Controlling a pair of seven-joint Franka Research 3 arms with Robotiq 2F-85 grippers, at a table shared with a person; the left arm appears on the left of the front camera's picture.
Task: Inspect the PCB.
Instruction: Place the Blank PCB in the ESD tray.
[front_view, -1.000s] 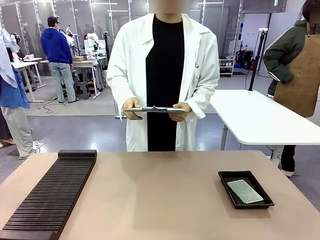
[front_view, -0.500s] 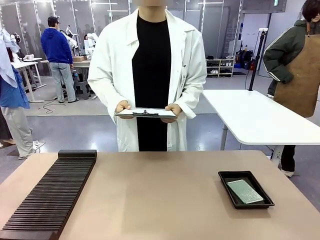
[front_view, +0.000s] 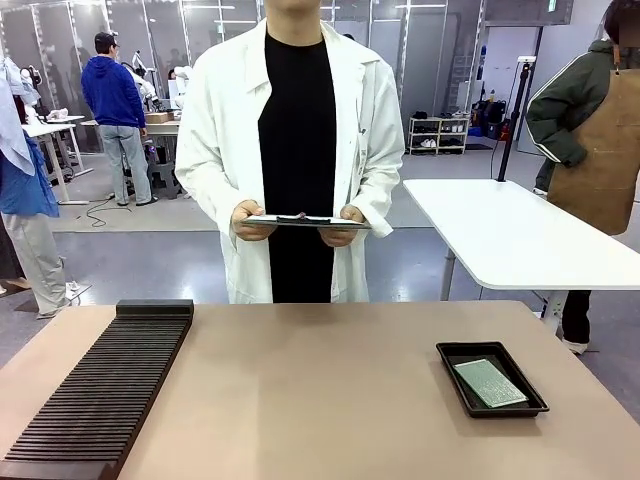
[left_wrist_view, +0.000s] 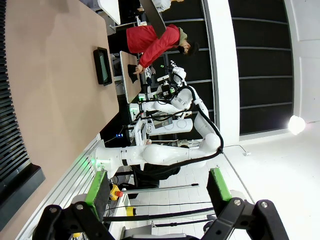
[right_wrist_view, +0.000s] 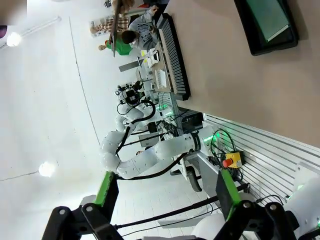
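One green PCB (front_view: 490, 383) lies flat inside a shallow black tray (front_view: 450, 362) at the right near part of the tan tabletop (front_view: 320, 400) in the front view. Long black slotted rack (front_view: 100, 395) runs along the tabletop's left side, well apart from the tray. Person in a white coat (front_view: 225, 150) stands at the far edge, both hands holding a clipboard (front_view: 300, 221) level at waist height: one hand (front_view: 248, 217) at its left end, the other hand (front_view: 342, 222) at its right. White side table (front_view: 520, 240) behind, to the right.

Left wrist view, rolled sideways: left gripper (left_wrist_view: 157, 187) at the bottom edge, jaws spread wide, nothing between the green pads (left_wrist_view: 95, 187). Tabletop (left_wrist_view: 55, 85) fills the upper left; the tray (left_wrist_view: 96, 67) sits far off on it with the PCB (left_wrist_view: 103, 64) inside. Rack (left_wrist_view: 10, 125) along the left edge. The other white arm (left_wrist_view: 160, 152) shows mid-frame.

Right wrist view, also rolled: right gripper (right_wrist_view: 165, 195) at the bottom, jaws wide apart and empty, green pads (right_wrist_view: 106, 189) clear. Tray (right_wrist_view: 287, 42) at the top right corner on the tabletop (right_wrist_view: 235, 75), the PCB (right_wrist_view: 270, 17) in it. Rack (right_wrist_view: 172, 55) farther along. The other white arm (right_wrist_view: 150, 155) below the tabletop edge.
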